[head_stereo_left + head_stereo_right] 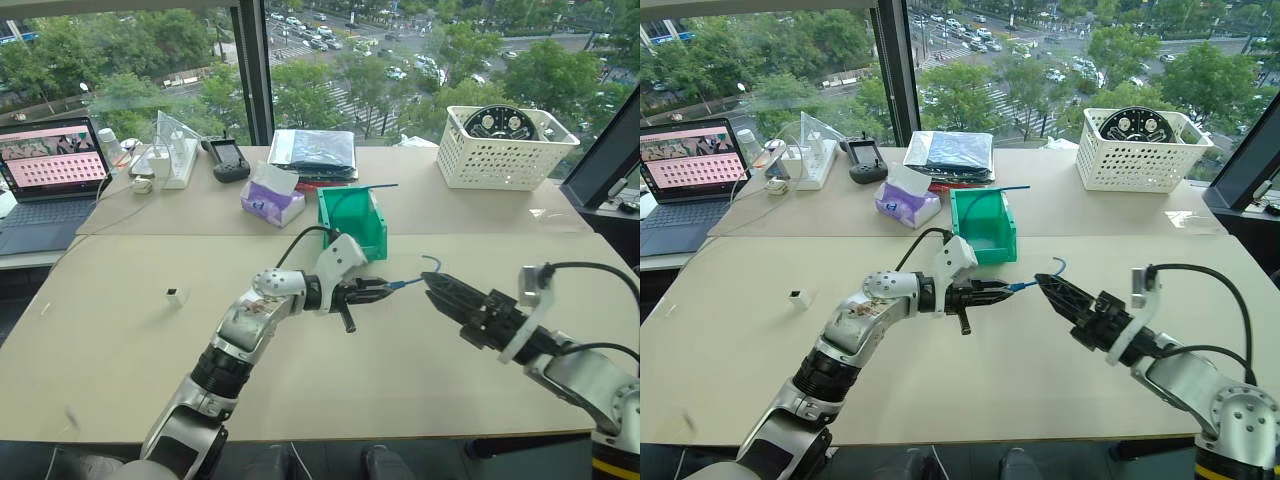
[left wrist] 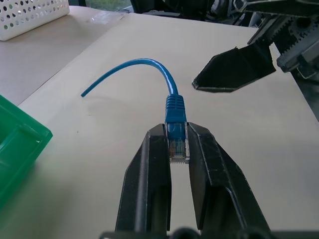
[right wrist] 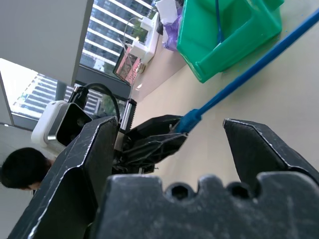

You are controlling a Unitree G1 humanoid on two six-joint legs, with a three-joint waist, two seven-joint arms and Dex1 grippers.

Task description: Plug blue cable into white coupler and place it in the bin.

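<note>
Above the bench point(image 1: 120, 350), the blue cable point(image 2: 167, 87) is being held by its plug in the closed left hand point(image 1: 378, 290), its length running level toward the right hand point(image 1: 436, 287). That hand's fingers are being kept wide apart, nothing between them.

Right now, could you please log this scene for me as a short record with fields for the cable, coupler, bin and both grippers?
blue cable: held off the table by its plug end, free end curving away
left gripper: shut on the cable's clear plug
right gripper: open, holding nothing, close to the cable, pointing at the left gripper
white coupler: alone on the table, far to the left, not yet picked up
bin: green, behind the grippers, with a thin blue cable sticking out of it
plugged in: no
</note>
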